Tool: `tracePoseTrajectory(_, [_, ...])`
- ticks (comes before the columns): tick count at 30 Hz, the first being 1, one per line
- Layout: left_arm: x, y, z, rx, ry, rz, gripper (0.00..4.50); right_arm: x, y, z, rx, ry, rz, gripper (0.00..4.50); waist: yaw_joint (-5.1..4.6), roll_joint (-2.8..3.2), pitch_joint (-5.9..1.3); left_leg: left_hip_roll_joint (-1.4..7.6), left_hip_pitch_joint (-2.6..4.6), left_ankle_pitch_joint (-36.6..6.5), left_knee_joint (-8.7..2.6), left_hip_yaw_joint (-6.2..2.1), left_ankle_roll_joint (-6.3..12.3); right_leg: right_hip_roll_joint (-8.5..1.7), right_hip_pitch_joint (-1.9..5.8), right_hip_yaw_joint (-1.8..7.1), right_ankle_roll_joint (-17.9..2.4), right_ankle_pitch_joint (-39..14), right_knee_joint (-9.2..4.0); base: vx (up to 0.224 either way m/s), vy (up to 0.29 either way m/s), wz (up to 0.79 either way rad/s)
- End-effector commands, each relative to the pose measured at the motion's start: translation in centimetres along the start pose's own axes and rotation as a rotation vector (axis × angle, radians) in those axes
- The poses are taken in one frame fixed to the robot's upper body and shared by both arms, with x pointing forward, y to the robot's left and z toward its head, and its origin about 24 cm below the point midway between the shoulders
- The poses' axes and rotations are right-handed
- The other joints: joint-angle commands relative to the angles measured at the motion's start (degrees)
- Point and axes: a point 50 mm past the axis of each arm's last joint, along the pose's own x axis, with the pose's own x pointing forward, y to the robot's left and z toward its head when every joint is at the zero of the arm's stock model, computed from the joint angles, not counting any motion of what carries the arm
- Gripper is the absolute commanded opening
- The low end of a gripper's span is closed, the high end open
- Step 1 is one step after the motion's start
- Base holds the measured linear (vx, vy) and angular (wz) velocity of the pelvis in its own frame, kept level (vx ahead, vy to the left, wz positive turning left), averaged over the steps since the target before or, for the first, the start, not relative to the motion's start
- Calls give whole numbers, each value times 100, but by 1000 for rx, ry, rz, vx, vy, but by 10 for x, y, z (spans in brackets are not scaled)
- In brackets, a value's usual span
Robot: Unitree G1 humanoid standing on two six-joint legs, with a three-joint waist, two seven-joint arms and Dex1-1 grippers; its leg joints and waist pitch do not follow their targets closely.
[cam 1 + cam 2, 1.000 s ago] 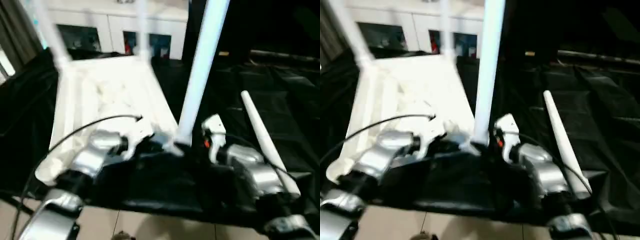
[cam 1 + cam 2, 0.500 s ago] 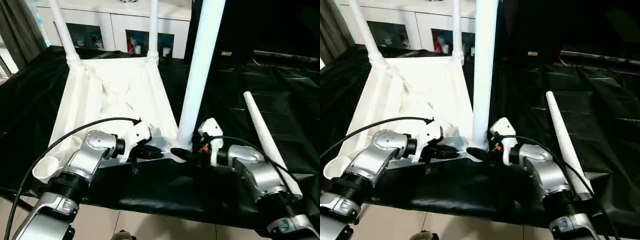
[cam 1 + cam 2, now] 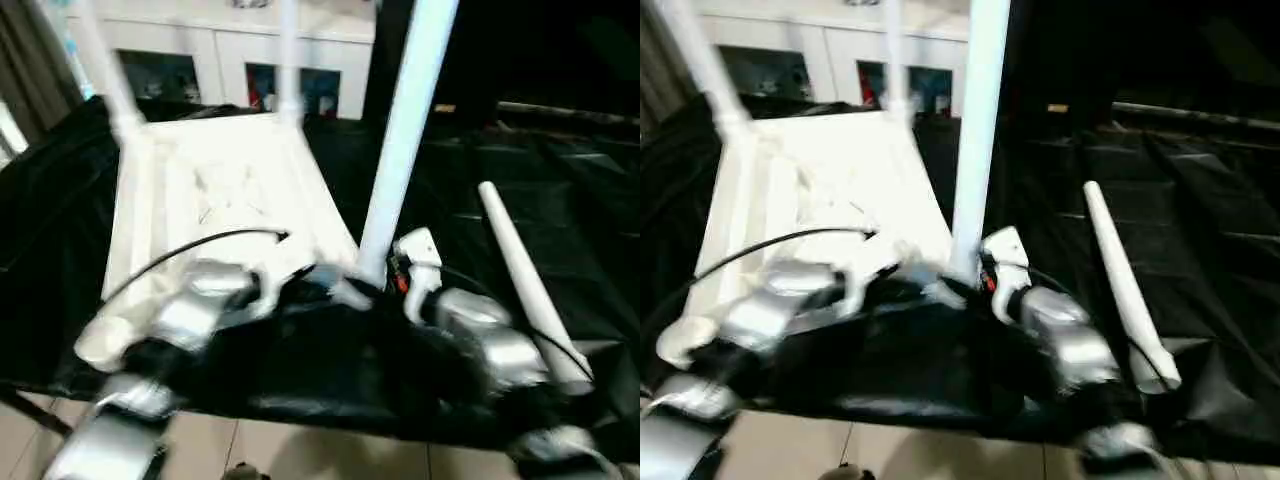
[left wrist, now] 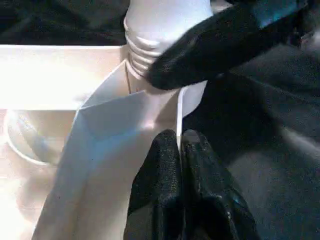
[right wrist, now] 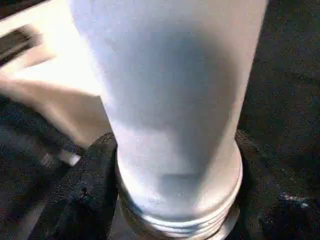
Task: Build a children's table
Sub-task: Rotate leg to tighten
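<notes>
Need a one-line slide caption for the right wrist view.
Right gripper with black fingers around the threaded base of an upright white table leg, above the black cloth.

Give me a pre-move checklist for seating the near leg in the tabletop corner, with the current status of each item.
1. Right end effector fingers either side of the upright leg at its ribbed base: ok.
2. Left end effector shut on the thin edge of the tabletop beside that corner: ok.
3. Leg fully seated in its corner socket: cannot tell.
4. Two far legs standing in their sockets: ok.
5. Fourth leg fitted: not ok; it lies loose on the black cloth to the right.
6. Near-left corner socket free for it: ok.
</notes>
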Motion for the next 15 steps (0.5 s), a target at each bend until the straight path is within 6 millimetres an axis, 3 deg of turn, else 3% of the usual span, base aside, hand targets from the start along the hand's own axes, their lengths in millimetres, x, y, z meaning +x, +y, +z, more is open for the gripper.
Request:
tracePoseTrajectory(1, [13, 4, 5, -48, 18, 124, 0, 4, -8, -18, 45, 92, -208, 279, -63, -15, -338, 134, 174, -1550, -387, -55, -292, -446, 101, 218, -1105, -929, -495, 0, 0, 0])
tracePoseTrajectory(4, [29, 1, 14, -61, 26, 185, 0, 14, -5, -17, 68, 94, -328, 279, -77, -30, -366, 130, 152, -1347, -358, -49, -219, -444, 137, 221, -1081, -566, -485, 0, 0, 0])
tracePoseTrajectory(9, [38, -5, 21, -31, 20, 162, 0, 26, 8, -8, 37, 45, -290, 279, -52, -25, -384, 114, 113, -989, -324, -44, 18, -434, 179, 205, -1090, 140, -439, 0, 0, 0])
tracePoseTrajectory(15, [37, -5, 21, -16, 8, 147, 0, 27, 10, -5, 39, 26, -266, 279, -62, -31, -363, 131, 128, -1218, -351, -48, -1, -438, 171, 206, -1073, -234, -473, 0, 0, 0])
